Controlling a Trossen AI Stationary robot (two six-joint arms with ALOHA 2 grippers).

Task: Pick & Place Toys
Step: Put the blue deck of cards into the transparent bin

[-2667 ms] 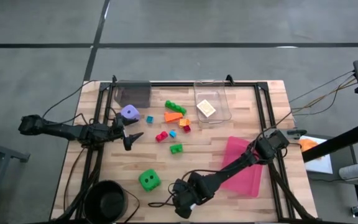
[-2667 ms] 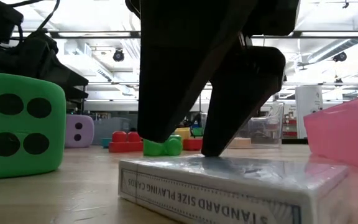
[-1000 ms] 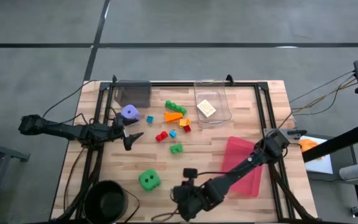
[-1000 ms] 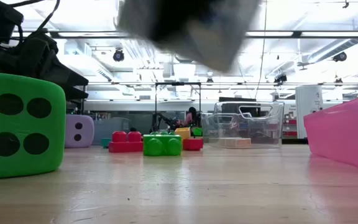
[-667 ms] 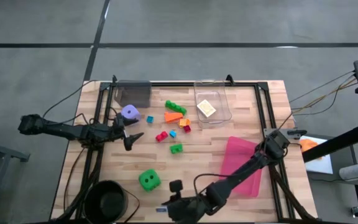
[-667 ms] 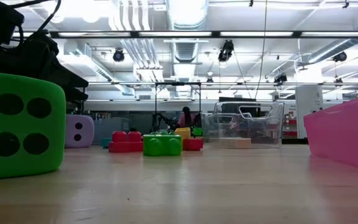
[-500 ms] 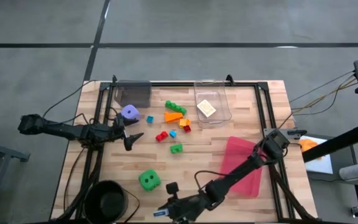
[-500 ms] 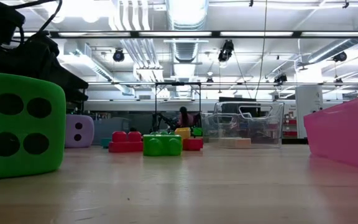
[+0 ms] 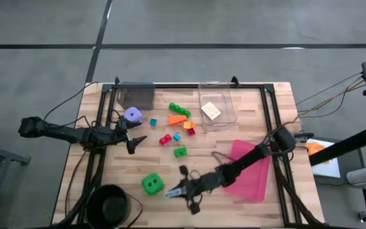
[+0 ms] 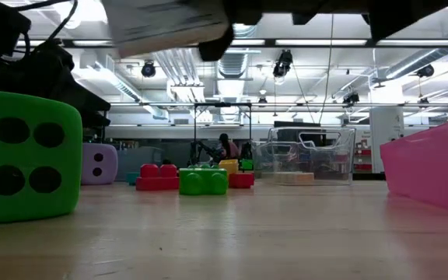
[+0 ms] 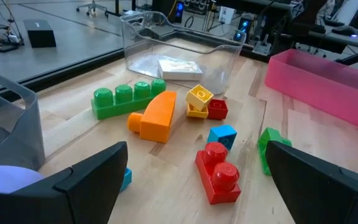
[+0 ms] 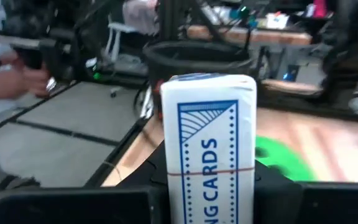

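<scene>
My right gripper [image 9: 178,190] is shut on the blue-white packet [image 12: 208,146], clear of the table and just right of the green die [image 9: 152,184]. In the low view the packet [image 10: 169,27] shows at the top. My left gripper [image 9: 137,138] waits open at the table's left, beside the purple die [image 9: 132,116]. Green [image 9: 179,109], orange [image 9: 177,119] and red [image 9: 165,139] bricks lie on the wood mid-table, also ahead of my left gripper [image 11: 191,180]. The orange-white packet [image 9: 211,111] lies flat inside the clear box [image 9: 232,108]. My right gripper pinches the packet between its two fingers, one on each of two opposite faces, at its lower part [image 12: 169,174]. The fingers lie about level and point toward the table's left. A narrow printed side [image 12: 210,155] faces the wrist camera. The packet is lifted clear of the table.
The pink tray [image 9: 250,172] lies at the right, under my right arm. A grey box [image 9: 138,97] stands at the far left and a black round bowl [image 9: 113,205] at the near left corner. Bare wood lies between the green die and the bricks.
My right gripper, open at first, has shut on the packet and tipped from pointing down to about level. It swung toward the table's left along the near edge, then away from that edge toward the green die. The packet came back into the top of the low view.
</scene>
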